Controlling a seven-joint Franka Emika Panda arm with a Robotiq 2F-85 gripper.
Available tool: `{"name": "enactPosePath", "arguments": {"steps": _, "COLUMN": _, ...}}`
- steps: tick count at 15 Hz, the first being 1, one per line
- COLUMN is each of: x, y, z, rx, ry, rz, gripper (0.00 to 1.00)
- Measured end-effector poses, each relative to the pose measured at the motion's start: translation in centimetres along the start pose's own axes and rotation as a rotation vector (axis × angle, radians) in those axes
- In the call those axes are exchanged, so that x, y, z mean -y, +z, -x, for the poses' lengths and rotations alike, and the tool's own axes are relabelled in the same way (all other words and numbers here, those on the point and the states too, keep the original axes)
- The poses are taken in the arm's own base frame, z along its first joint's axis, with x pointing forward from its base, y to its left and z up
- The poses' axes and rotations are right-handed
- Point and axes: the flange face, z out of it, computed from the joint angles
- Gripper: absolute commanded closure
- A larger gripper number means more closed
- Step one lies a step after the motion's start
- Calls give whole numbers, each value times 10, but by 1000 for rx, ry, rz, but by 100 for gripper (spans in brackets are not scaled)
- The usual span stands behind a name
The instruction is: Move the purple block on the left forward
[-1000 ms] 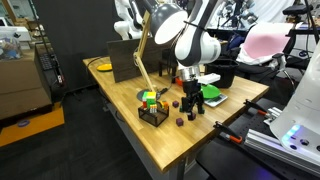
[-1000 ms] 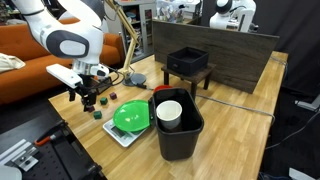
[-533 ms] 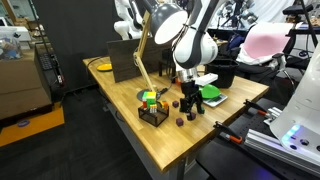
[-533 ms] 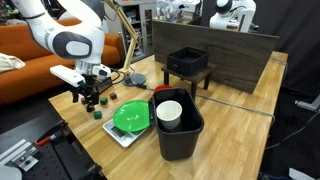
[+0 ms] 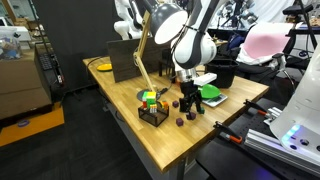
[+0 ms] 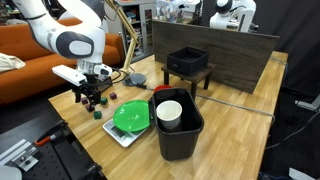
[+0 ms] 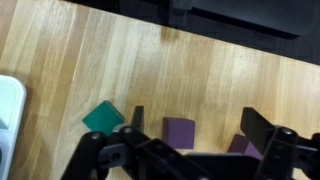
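In the wrist view a purple block (image 7: pixel 180 131) lies flat on the wooden table between my fingers, nearer the left finger (image 7: pixel 137 118). A second purple block (image 7: pixel 243 146) sits right by the other finger (image 7: pixel 262 130) and is partly hidden by it. My gripper (image 7: pixel 198 128) is open and holds nothing. In both exterior views it hangs low over the small blocks near the table edge (image 5: pixel 188 106) (image 6: pixel 90 100). A small purple block (image 5: pixel 179 122) shows on the table close to it.
A teal block (image 7: pixel 104 118) lies left of the fingers. A green bowl (image 6: pixel 130 117) rests on a white tray (image 6: pixel 122 135). A black bin (image 6: pixel 178 130) holds a white cup (image 6: pixel 169 110). A black basket (image 5: pixel 152 114) with a coloured cube, a lamp arm and a black box (image 6: pixel 187 62) stand nearby.
The gripper has shifted very slightly over the blocks and stays open. The blocks have not moved.
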Motion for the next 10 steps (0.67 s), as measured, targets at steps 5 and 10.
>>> {"name": "enactPosePath", "arguments": {"steps": 5, "x": -9, "y": -9, "z": -8, "rx": -21, "ry": 20, "rz": -10, "gripper": 47}}
{"name": "enactPosePath", "arguments": {"steps": 10, "x": -10, "y": -6, "z": -9, "rx": -16, "ry": 23, "rz": -14, "gripper": 68}}
